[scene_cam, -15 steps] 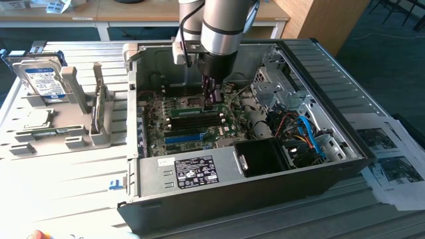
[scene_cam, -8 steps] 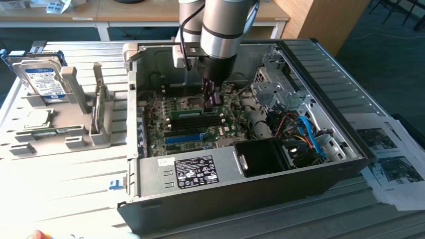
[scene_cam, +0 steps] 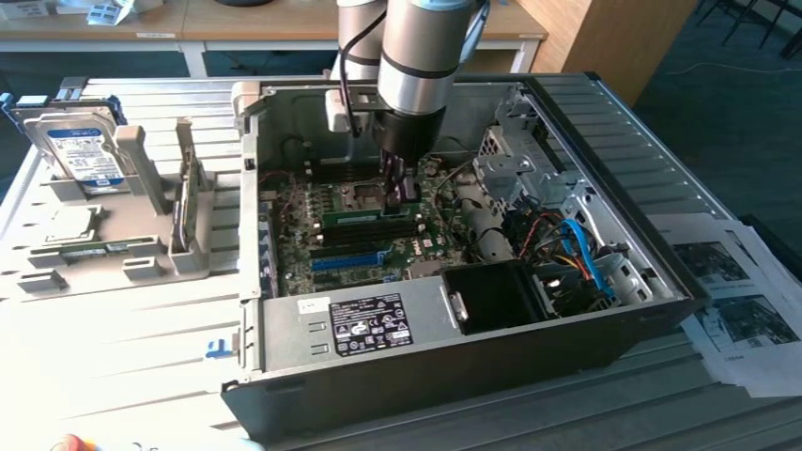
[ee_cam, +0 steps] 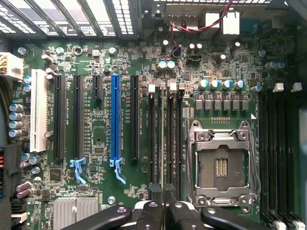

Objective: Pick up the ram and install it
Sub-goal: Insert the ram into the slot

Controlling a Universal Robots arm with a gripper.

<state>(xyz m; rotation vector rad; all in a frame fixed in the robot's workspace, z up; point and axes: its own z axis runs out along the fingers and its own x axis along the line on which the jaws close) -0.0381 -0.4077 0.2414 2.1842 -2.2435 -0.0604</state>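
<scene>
The ram [scene_cam: 361, 218] is a thin green stick standing on edge along the dark memory slots [ee_cam: 152, 139] of the motherboard, inside the open computer case [scene_cam: 376, 324]. In the wrist view the ram [ee_cam: 163, 143] shows edge-on as a narrow strip between two slots. My gripper [scene_cam: 401, 195] reaches straight down into the case, and its black fingers [ee_cam: 154, 211] are shut on the ram's top edge. Whether the stick is fully seated in its slot I cannot tell.
A blue expansion slot [ee_cam: 115, 122] and the empty processor socket [ee_cam: 220, 165] flank the memory slots. A black fan shroud [scene_cam: 501, 296] and blue cables [scene_cam: 583, 254] crowd the case's right. A grey holder with a hard drive [scene_cam: 82, 150] stands on the exterior view's left; papers [scene_cam: 739, 301] on its right.
</scene>
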